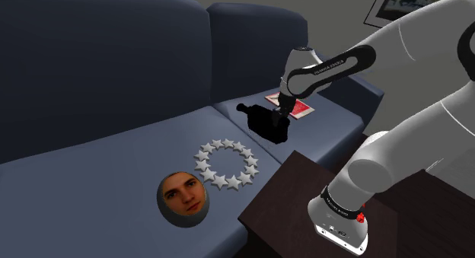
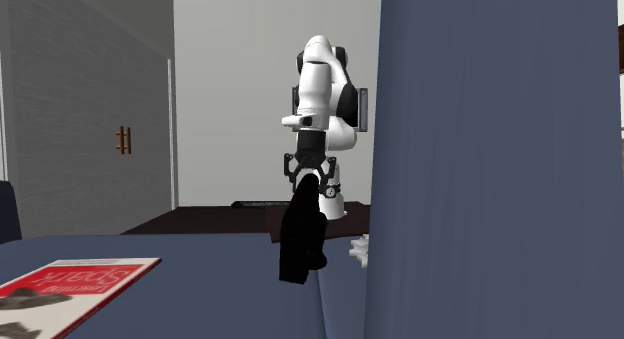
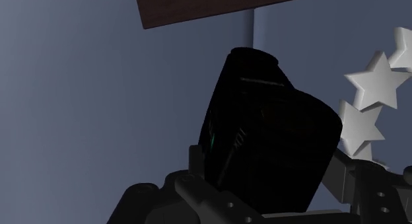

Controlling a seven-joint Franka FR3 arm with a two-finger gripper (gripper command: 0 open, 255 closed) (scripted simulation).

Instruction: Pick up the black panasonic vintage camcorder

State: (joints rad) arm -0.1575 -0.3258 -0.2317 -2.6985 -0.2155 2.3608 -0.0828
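While the gripper (image 1: 279, 112) clamps its jaws on it, the blocky matte-black camcorder (image 3: 264, 137) sits near the ring of white stars (image 1: 219, 180) on the smooth blue sofa (image 1: 91, 165). A flat red magazine (image 1: 301, 109) lies farther from the ring.

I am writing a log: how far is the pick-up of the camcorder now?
Done: the reach and the grasp; the gripper clasps the camcorder over the sofa. In hand: the lift; the camcorder seems to hang just off the seat. Left: raising it clearly higher.
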